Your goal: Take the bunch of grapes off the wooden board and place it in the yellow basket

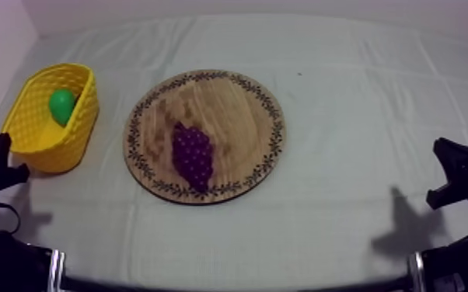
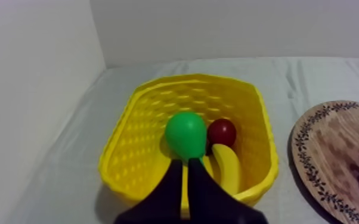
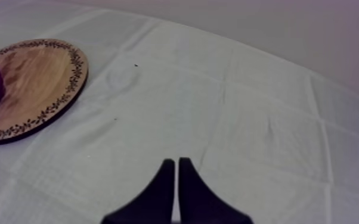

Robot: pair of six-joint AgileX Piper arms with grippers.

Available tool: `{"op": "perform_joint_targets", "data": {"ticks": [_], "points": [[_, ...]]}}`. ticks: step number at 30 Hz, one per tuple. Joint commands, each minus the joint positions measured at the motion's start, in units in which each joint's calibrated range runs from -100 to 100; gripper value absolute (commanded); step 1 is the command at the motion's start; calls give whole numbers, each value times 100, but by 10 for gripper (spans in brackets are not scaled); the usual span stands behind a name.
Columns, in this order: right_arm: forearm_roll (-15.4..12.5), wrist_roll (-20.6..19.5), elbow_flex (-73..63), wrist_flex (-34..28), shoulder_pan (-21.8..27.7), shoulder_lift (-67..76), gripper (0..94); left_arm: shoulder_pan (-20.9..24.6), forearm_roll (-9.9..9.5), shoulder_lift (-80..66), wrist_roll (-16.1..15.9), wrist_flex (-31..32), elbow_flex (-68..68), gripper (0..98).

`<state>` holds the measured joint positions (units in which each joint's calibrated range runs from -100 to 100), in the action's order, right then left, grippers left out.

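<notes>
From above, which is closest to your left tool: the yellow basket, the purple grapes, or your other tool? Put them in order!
In the top view, from my left tool:
1. Yellow woven basket, right beside it at the left.
2. Purple bunch of toy grapes, on the round wooden board, mid-table.
3. My right tool, far across at the right edge.
</notes>
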<state>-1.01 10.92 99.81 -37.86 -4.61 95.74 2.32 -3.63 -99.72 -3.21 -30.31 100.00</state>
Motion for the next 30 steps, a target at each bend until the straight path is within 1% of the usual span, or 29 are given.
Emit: {"op": "perform_joint_targets", "data": {"ticks": [1, 10, 12, 13, 16, 17, 18, 19, 22, 25, 30], "points": [[1, 0, -3, 4, 2, 1, 4, 140, 82, -2, 1388, -129, 0, 1], [1, 0, -3, 4, 2, 1, 4, 140, 82, -2, 1391, -129, 0, 1], [1, 0, -3, 4, 2, 1, 4, 140, 84, -2, 1335, -129, 0, 1], [1, 0, -3, 4, 2, 1, 4, 140, 85, -2, 1225, -129, 0, 1], [1, 1, -3, 4, 2, 1, 4, 151, 91, -2, 680, -129, 0, 1], [1, 2, -3, 4, 2, 1, 4, 156, 103, -2, 548, -129, 0, 1], [1, 1, -3, 4, 2, 1, 4, 160, 111, -2, 490, -129, 0, 1], [1, 1, -3, 4, 2, 1, 4, 163, 117, -2, 498, -129, 0, 1], [1, 3, -3, 4, 2, 1, 4, 167, 126, -2, 741, -129, 0, 14], [1, 1, -3, 4, 2, 1, 4, 169, 133, -2, 630, -129, 0, 8], [1, 0, -3, 4, 2, 1, 4, 186, 143, -2, 688, -210, -54, 2]]}}
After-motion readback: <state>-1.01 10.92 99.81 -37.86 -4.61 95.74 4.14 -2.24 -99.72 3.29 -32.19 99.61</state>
